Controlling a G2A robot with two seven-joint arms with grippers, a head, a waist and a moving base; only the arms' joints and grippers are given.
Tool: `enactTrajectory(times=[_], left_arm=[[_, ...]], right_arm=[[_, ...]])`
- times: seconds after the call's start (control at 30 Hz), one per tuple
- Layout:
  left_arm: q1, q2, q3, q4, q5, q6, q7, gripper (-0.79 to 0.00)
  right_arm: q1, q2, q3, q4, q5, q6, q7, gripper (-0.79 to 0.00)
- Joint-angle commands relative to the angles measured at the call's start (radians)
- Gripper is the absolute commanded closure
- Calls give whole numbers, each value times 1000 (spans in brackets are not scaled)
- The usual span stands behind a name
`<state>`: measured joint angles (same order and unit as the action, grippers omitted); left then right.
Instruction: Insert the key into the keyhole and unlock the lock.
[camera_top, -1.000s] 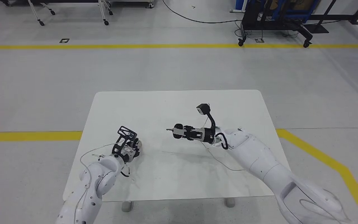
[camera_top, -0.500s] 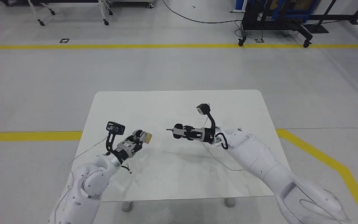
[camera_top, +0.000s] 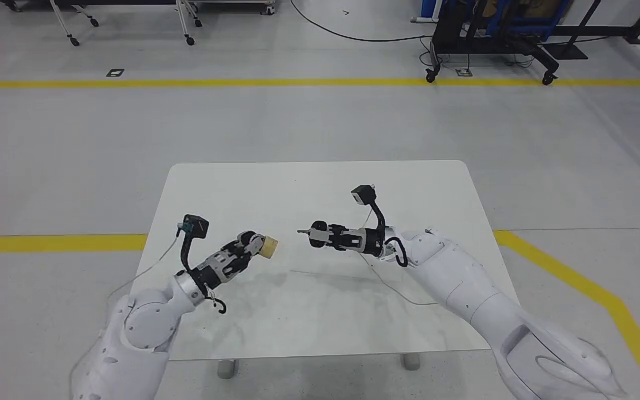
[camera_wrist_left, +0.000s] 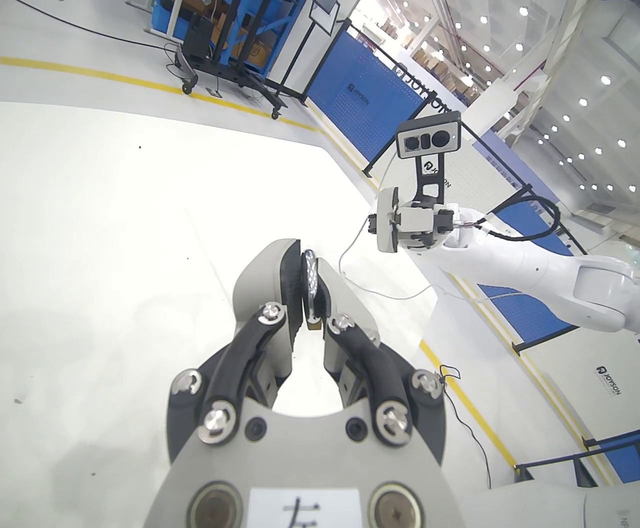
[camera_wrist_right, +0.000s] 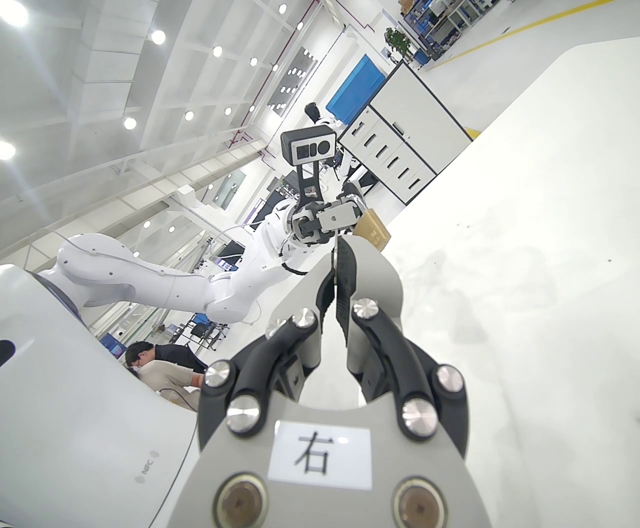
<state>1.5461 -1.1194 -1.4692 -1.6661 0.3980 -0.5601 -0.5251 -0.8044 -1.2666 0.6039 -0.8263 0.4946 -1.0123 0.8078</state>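
Since a second ago the left arm has swung its wrist outward and turned the left gripper (camera_top: 254, 244) toward the middle of the counter (camera_top: 400, 190), bringing the brass lock (camera_top: 267, 246) into sight at its tip, while the right arm has kept its place. The left gripper's fingers (camera_wrist_left: 267, 280) are pinched narrowly on the lock's silver shackle, and the brass body hangs past them, off the counter. The lock's end faces the right gripper (camera_top: 312, 233), which is level with it and near, with a clear gap between the two. The right gripper's fingers are pressed almost together; a thin dark sliver sticking out from them toward the lock is probably the key (camera_top: 301, 233), though it is too small to make out clearly. From the right wrist, the lock sits just beyond the closed fingertips, held by the left gripper. Both grippers hang above the near half of the counter.
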Motion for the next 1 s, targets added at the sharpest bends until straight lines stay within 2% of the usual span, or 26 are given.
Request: enactTrajectory(times=[0.0,0.07,0.13,0.17,0.2,0.23,0.33,0.43,0.53,0.73,0.97], left_arm=[[0,0,0,0,-1,0,0,0],[12,-6,19,3,-100,15,26,0],[6,-12,39,33,-290,87,7,0],[-11,-16,50,62,-438,149,-30,0],[-21,-18,55,83,-512,193,-57,0],[-51,-21,58,124,-655,283,-112,0],[-113,-30,46,222,-935,422,-182,0],[-162,-34,50,310,-1052,470,-263,0],[-188,-40,57,366,-1121,460,-296,0],[-203,-49,86,364,-1151,449,-301,0],[-198,-51,96,340,-1135,446,-286,0]], right_arm=[[0,0,0,0,0,0,0,0],[0,0,0,0,0,0,0,0],[-5,1,11,-2,-14,23,-38,0],[-10,2,23,-14,-34,24,-78,0],[-13,3,30,-17,-46,23,-96,0],[-14,5,43,-20,-83,30,-132,0],[-21,9,62,-43,-165,52,-198,0],[-38,11,80,-93,-231,72,-256,0],[-56,12,88,-145,-302,103,-294,0],[-72,-7,53,-214,-335,77,-274,0],[-37,-57,-9,-192,-387,56,-297,0]])
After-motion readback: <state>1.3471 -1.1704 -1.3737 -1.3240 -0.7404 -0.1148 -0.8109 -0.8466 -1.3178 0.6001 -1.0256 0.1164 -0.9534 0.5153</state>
